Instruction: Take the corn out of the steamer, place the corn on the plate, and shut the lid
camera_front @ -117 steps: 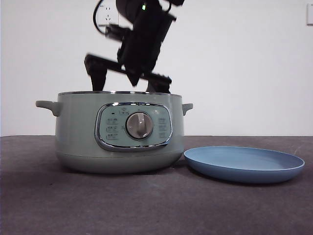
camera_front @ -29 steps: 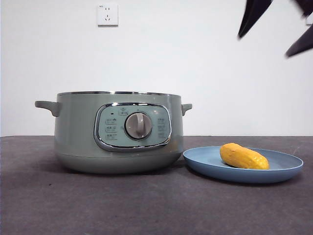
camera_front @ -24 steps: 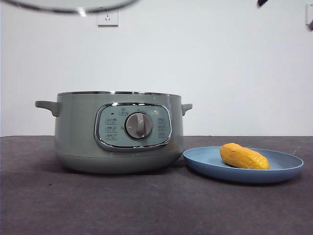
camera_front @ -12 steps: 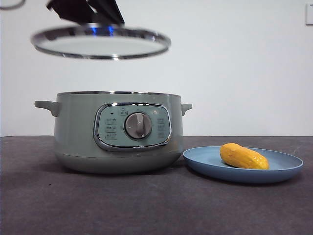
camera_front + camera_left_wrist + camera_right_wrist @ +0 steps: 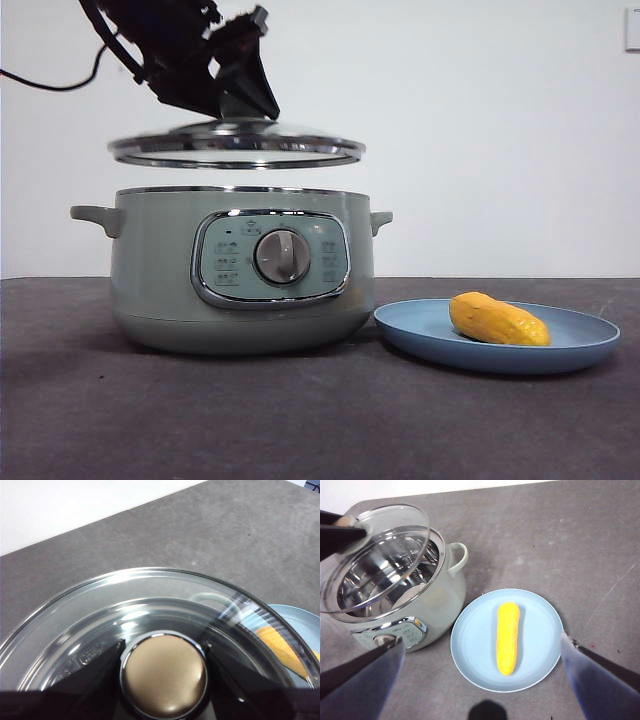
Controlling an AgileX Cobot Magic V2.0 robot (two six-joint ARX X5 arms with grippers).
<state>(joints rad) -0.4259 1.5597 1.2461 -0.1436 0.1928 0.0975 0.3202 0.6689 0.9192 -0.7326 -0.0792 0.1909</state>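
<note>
The glass lid (image 5: pixel 236 148) hangs level a little above the sage-green steamer (image 5: pixel 160 270), not touching its rim. My left gripper (image 5: pixel 225 105) is shut on the lid's knob (image 5: pixel 164 674); the left wrist view shows a jaw on each side of it. The yellow-orange corn (image 5: pixel 497 320) lies on the light-blue plate (image 5: pixel 590 350), right of the steamer. My right gripper (image 5: pixel 482 640) is open and empty, high above the plate (image 5: pixel 535 650) and the corn (image 5: pixel 508 637), out of the front view. The right wrist view shows the open steamer (image 5: pixel 440 600) under the lid (image 5: pixel 375 555).
The steamer and plate stand on a dark grey table (image 5: pixel 320 420) before a white wall. The steamer's right handle (image 5: pixel 381 219) comes close to the plate's left rim. A cable (image 5: pixel 50 82) trails from the left arm at the upper left.
The corn, absent earlier, now lies on the plate. The right gripper has left the front view's top right. The left gripper has brought the lid down and right, to just above the steamer.
</note>
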